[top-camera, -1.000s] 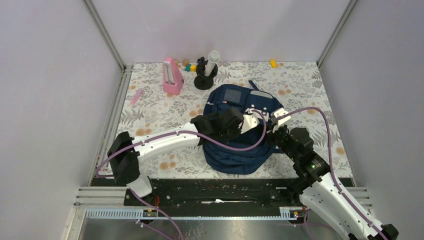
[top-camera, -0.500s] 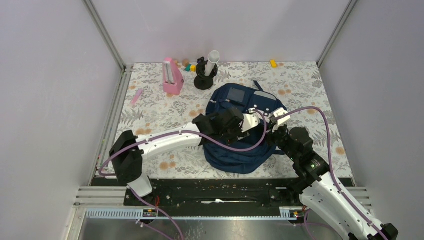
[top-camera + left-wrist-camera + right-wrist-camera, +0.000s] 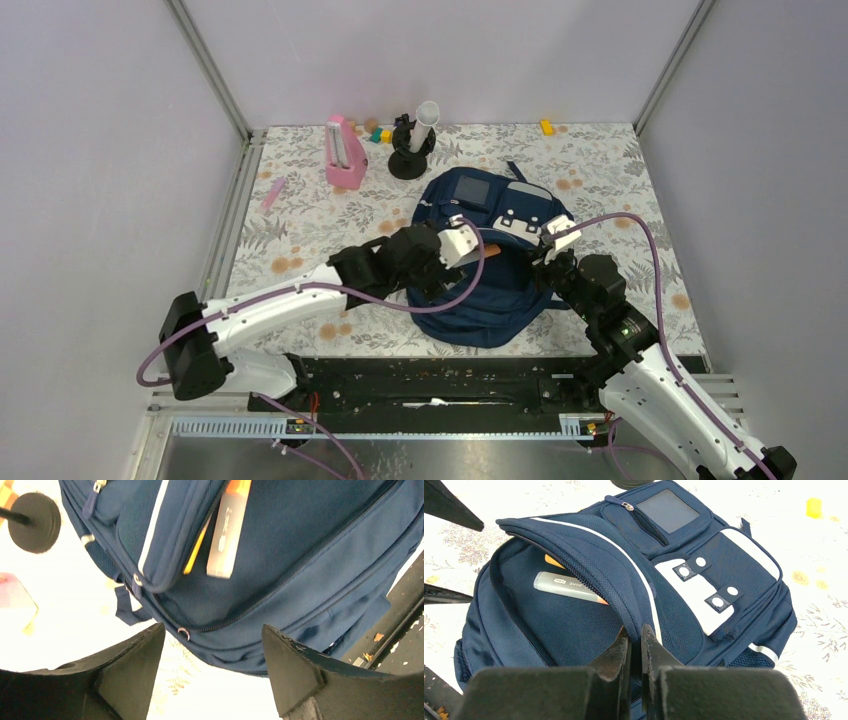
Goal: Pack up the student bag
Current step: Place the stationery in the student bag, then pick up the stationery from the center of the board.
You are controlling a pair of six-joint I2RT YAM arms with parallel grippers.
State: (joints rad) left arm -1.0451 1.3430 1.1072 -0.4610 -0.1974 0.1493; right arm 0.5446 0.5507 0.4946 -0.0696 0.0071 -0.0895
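Top external view puts the student bag (image 3: 490,290) flat on the floral table (image 3: 620,190), between the two arms and just ahead of them, front patches up. Your right gripper (image 3: 553,248) is pinched closed on the raised zip rim (image 3: 624,587) of the bag's opened compartment and props it up. Your left gripper (image 3: 455,245) hangs over the bag's left side, jaws spread, nothing between them.

Expect the bag to handle as soft, floppy fabric. Let go of that rim and the mouth will probably sag shut. The piped zip edge looks like the firmest place to grip (the broad panels would likely just bunch up), and the whole bag should drag more readily than lift.

The right wrist camera looks into the mouth: a slim grey case with an orange end (image 3: 569,586) lies inside, with a yellow item (image 3: 553,561) tucked behind it. From above you see its orange end and part of its grey body. The left wrist camera shows the case (image 3: 225,530) poking out from under the rim, plus a zip pull (image 3: 183,631) lower down. Only the top view shows all of the pink object (image 3: 343,152) and black stand (image 3: 408,160) at the far edge.
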